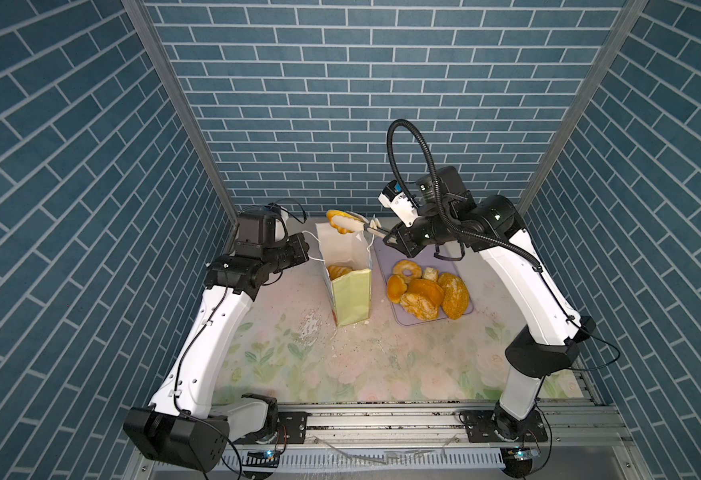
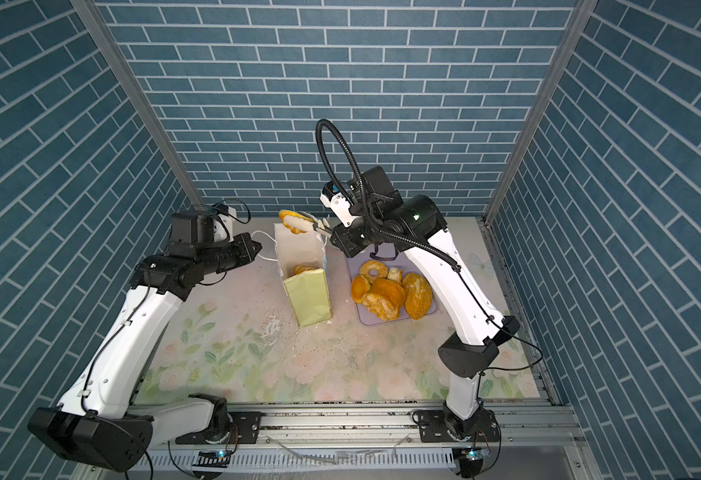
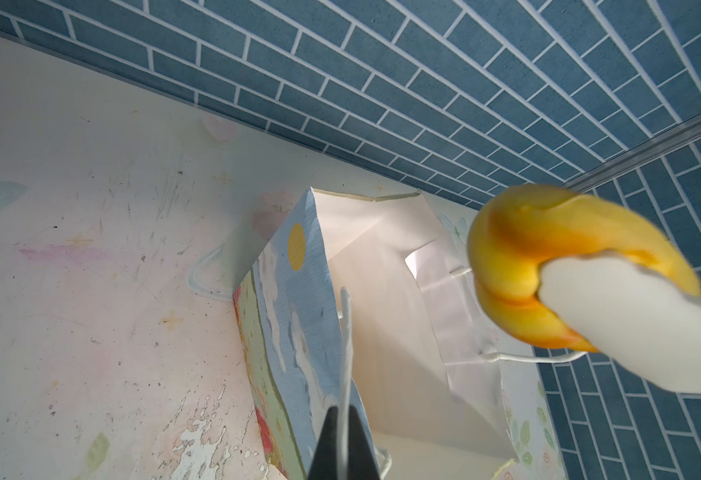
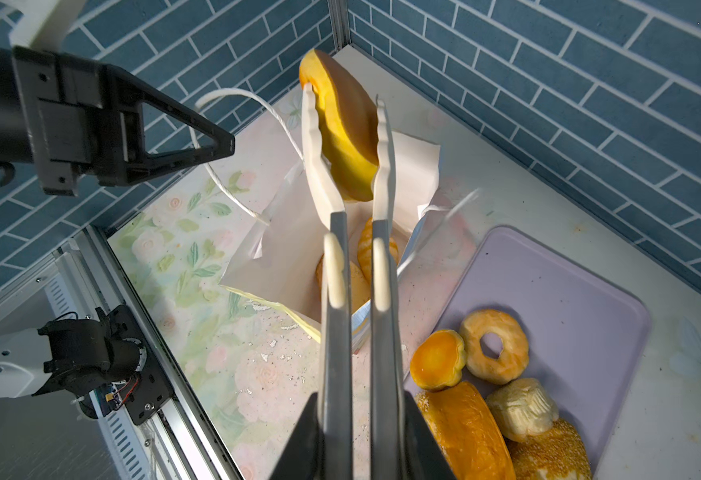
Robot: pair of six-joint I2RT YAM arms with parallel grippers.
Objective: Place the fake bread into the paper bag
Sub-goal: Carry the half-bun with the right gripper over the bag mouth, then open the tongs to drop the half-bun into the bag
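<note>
The yellow bun, pinched between tongs clamped in the right gripper, hung above the far rim of the paper bag, whose mouth stood open and unobstructed. The left gripper, closed on the cord handle, sat left of the bag.

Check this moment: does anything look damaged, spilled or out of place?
Yes. The floral table cover is scraped white in a patch beside the paper bag, and white flakes lie scattered near it.
</note>
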